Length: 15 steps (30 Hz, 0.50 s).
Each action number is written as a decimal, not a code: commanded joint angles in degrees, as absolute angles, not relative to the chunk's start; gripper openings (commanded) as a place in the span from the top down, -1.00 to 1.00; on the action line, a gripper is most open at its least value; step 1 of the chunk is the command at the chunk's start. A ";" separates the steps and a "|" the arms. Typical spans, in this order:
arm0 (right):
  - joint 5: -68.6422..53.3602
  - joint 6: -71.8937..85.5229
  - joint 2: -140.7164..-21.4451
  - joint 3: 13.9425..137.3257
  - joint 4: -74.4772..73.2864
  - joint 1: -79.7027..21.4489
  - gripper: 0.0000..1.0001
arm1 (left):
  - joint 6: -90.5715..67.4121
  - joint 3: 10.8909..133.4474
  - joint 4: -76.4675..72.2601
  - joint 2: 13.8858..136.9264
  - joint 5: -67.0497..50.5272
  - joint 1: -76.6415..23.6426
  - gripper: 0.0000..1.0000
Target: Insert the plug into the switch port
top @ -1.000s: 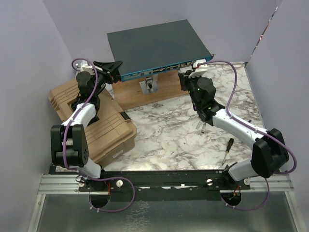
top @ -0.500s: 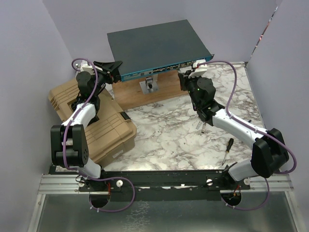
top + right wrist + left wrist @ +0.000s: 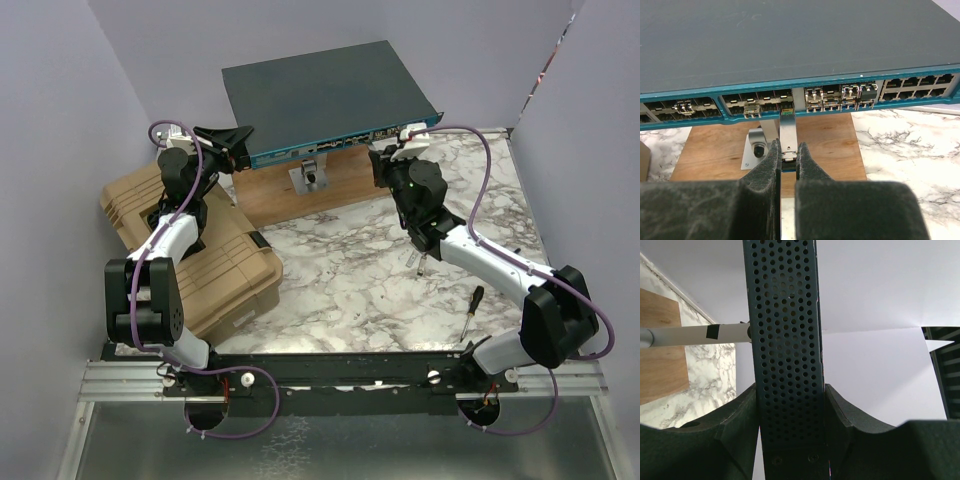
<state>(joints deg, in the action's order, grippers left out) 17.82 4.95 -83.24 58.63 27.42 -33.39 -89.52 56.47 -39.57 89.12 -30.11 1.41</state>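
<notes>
The switch is a flat dark grey box with a teal front face, held up on a metal post above a wooden board at the back. My left gripper is shut on the switch's left end. In the left wrist view its fingers clamp the perforated side wall. My right gripper is shut on the plug, a slim silver module. In the right wrist view the plug's tip is at the mouth of a lower-row port right of the middle of the front face. How deep it sits is unclear.
A tan ribbed case lies under the left arm. The wooden board carries a small metal bracket below the switch front. A screwdriver and a small tool lie on the marble table near the right arm.
</notes>
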 commanded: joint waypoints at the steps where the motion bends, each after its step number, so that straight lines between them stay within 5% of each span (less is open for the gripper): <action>1: 18.64 5.74 -81.77 59.17 30.02 -33.63 0.99 | -87.30 57.04 -35.96 90.71 -30.70 -1.98 0.99; 15: 18.64 5.79 -82.38 59.25 30.01 -33.66 0.99 | -87.01 57.30 -35.49 90.57 -30.67 -2.09 0.99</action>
